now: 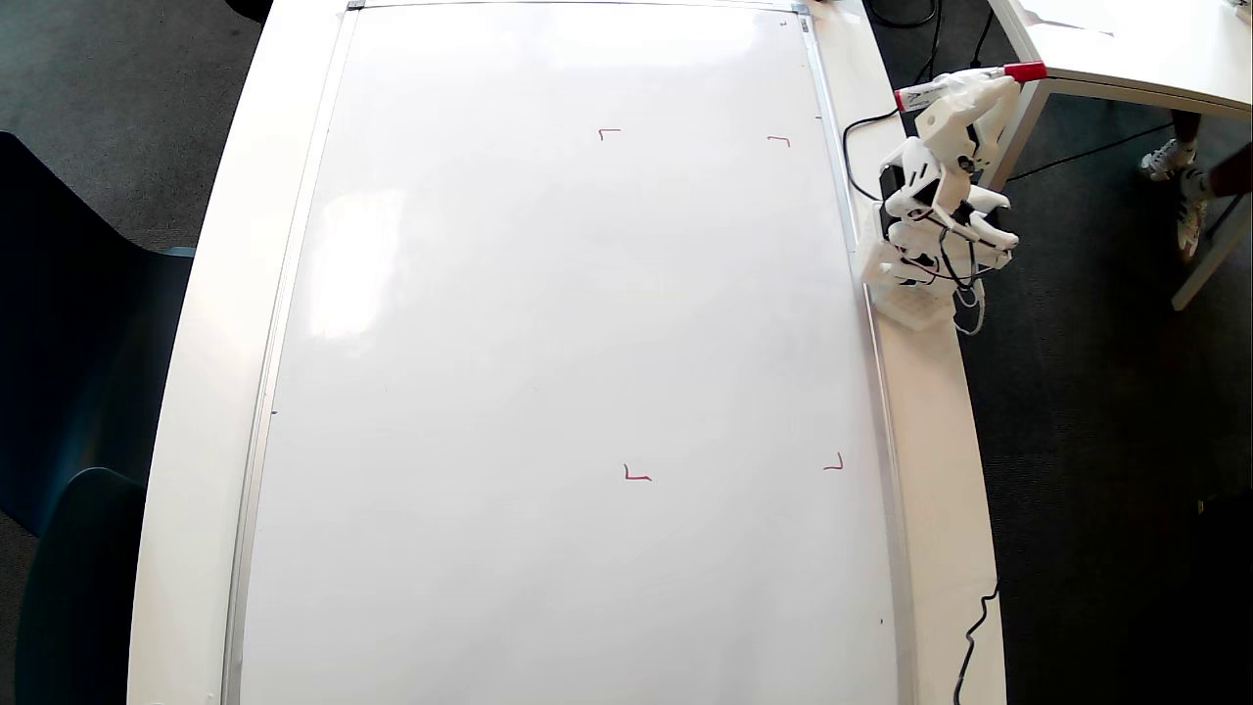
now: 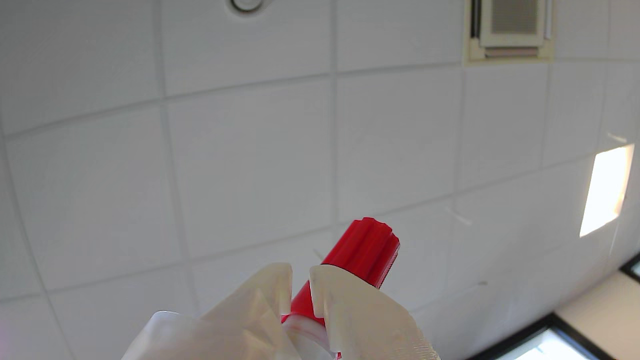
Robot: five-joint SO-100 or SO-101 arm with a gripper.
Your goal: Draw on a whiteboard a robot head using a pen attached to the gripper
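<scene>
The gripper [image 1: 989, 83] clamps one red-capped pen [image 1: 969, 83] off the table's right edge in the overhead view, folded back well clear of the whiteboard [image 1: 548, 323]. The board lies open and undrawn but for four red corner marks [image 1: 636, 475].

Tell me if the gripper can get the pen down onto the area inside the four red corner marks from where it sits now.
Probably yes. The whiteboard is bare between the red corner marks, so nothing blocks it. But the gripper is folded back off the board, pointing the pen at the ceiling, so it must swing over first.
</scene>
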